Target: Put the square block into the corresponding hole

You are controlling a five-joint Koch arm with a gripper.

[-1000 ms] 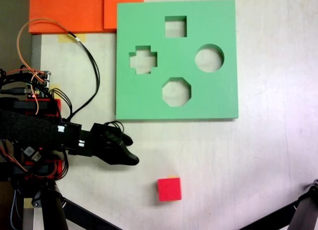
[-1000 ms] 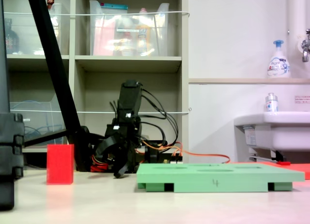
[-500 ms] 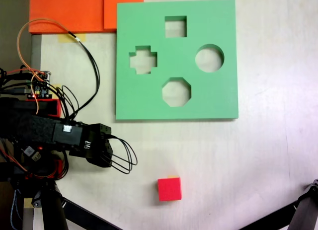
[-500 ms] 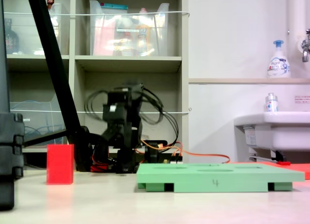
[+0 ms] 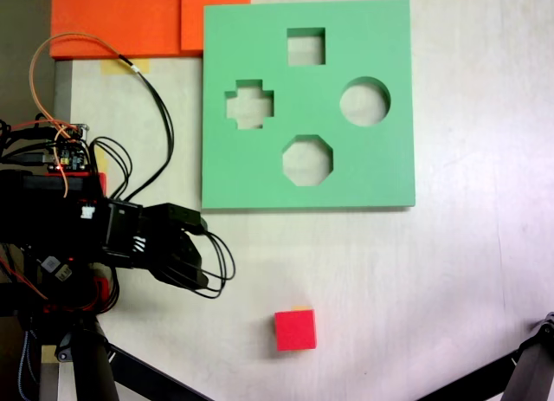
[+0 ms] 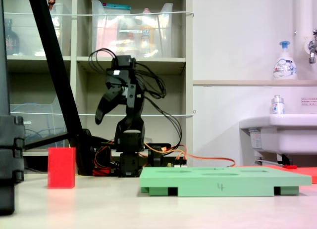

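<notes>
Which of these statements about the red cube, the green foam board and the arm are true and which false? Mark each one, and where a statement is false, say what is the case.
1. The square block stands on the bare table, apart from the green board. True.
2. The gripper is shut on the block. False: it hangs raised above the table and holds nothing.
3. The board has four cutouts: a square hole, a cross, a circle and an octagon. True.
4. The square hole is already filled. False: it is empty.
5. Orange foam sheets lie at the board's upper left in the fixed view from above. True.
</notes>
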